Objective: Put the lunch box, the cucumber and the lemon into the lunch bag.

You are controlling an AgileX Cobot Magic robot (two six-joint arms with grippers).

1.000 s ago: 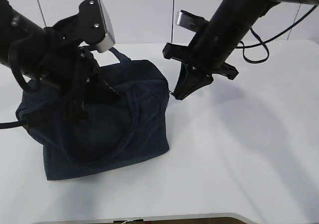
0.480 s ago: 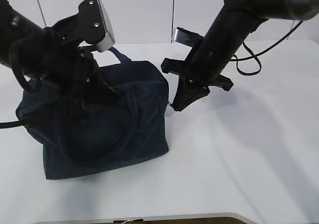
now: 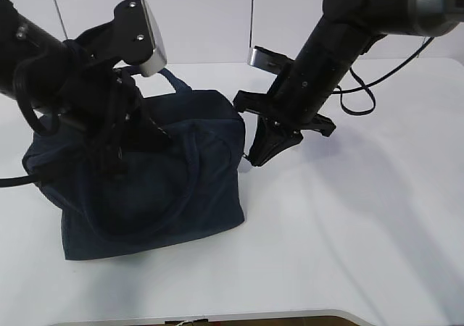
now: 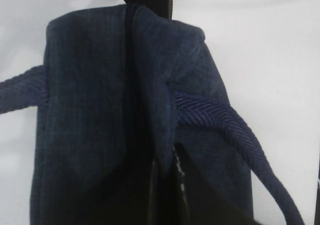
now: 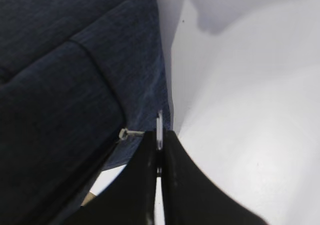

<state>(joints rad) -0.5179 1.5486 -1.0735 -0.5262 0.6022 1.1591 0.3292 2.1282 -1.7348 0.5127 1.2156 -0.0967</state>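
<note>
The dark navy lunch bag (image 3: 156,188) stands on the white table at the left, zipped closed along its top. My left gripper (image 4: 165,170) is shut on a fold of the bag's top fabric (image 4: 150,110) beside the zipper seam. My right gripper (image 3: 254,158) is at the bag's right end, shut on the metal ring pull (image 5: 159,127) of the zipper. The lunch bag fills the left of the right wrist view (image 5: 75,85). A loop handle (image 4: 235,130) hangs down the bag's side. The lunch box, the cucumber and the lemon are out of view.
The white table (image 3: 348,224) spreads to the right and front of the bag. A black cable (image 3: 362,87) trails behind the right arm. The table's front edge (image 3: 217,317) runs along the bottom.
My right gripper has moved down and a little left along the bag's right end, holding the ring pull. The left arm and bag have hardly moved.
</note>
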